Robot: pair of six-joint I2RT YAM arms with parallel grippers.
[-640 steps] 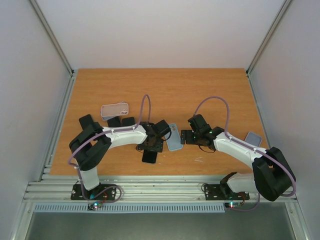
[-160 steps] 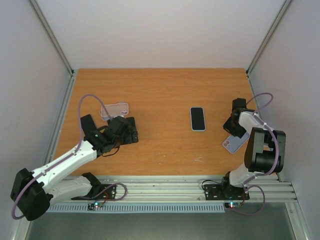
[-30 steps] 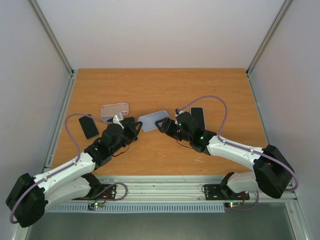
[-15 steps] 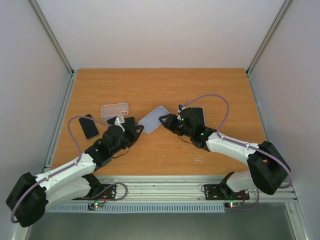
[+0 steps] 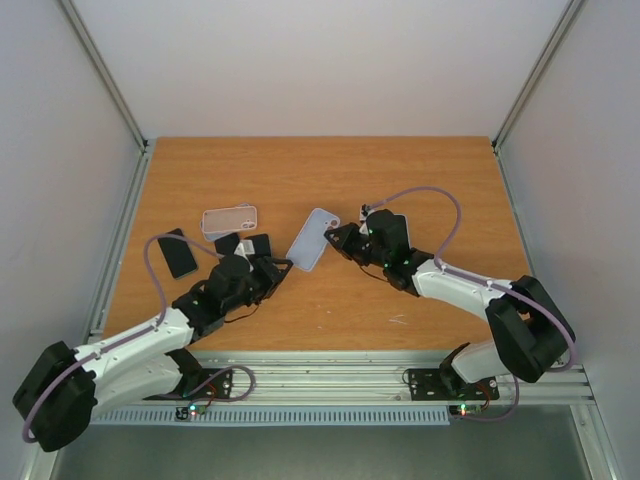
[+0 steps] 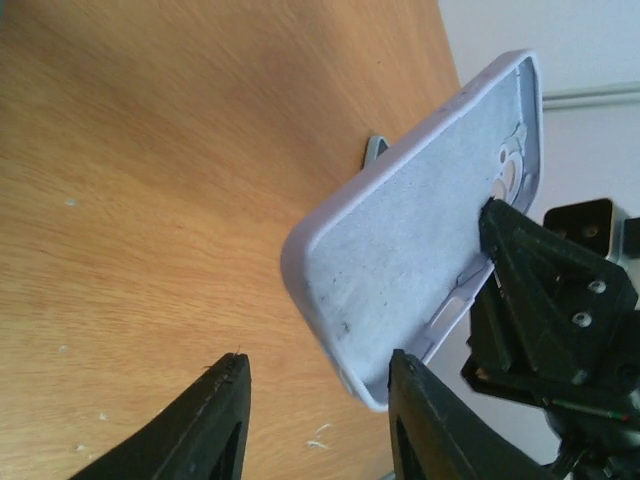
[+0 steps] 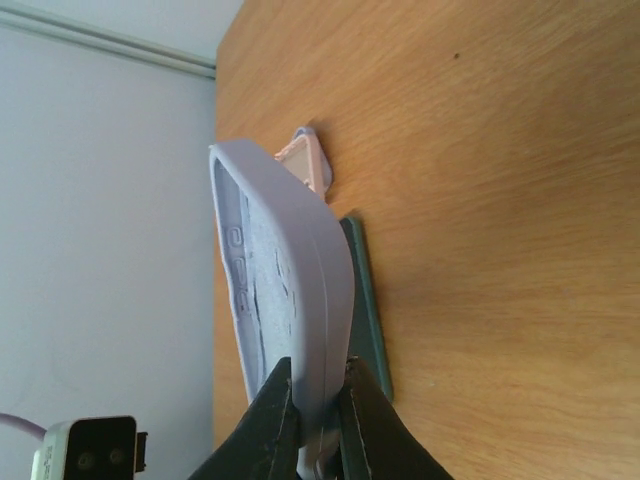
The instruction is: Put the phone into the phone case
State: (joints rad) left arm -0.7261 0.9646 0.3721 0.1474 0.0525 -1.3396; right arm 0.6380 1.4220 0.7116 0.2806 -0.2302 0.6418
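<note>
- Handover made: my right gripper (image 7: pixel 315 425) has closed and now clamps the lilac case (image 5: pixel 313 240) by one edge, tilted up.
- My left gripper (image 6: pixel 318 420) has just released it; its fingers stand apart.
- The black phone (image 5: pixel 178 254) lies on the left, well apart. Insertion is not yet begun.

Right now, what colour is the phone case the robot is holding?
Pale lilac; the phone case shows best in the left wrist view.

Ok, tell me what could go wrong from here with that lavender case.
1. The right gripper pinches the lavender case by one thin edge only, so the tilted case could twist or slip out.
2. The left gripper stands open close to the case's corner; a careless pull away might knock it loose.
</note>
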